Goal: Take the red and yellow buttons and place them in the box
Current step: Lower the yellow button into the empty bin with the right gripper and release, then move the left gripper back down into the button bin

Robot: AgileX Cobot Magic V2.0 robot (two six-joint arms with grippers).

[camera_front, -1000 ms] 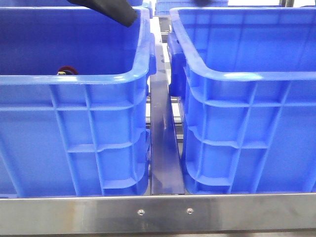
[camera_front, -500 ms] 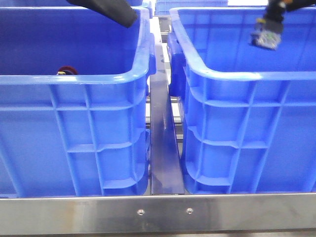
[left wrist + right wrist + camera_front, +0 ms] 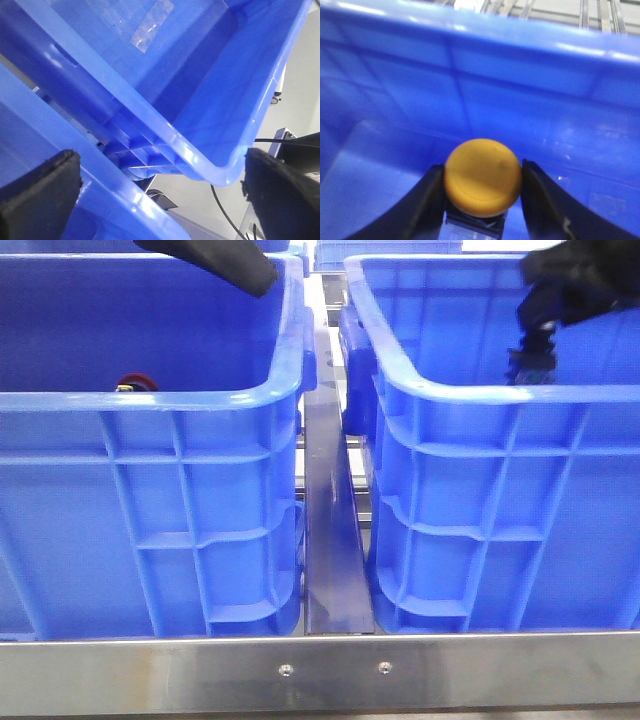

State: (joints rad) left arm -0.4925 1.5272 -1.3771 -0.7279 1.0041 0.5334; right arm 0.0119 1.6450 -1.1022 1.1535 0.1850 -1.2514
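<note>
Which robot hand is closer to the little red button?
The left. The left gripper hangs above the left crate, where the red button peeks over the rim. The right gripper is down in the right crate, clamping the yellow button.

My right gripper reaches down from the upper right of the front view, its two dark fingers pressed against either side of the yellow button. My left gripper hangs high at the upper left of that view, its black pads spread wide apart, gripping nothing
</note>
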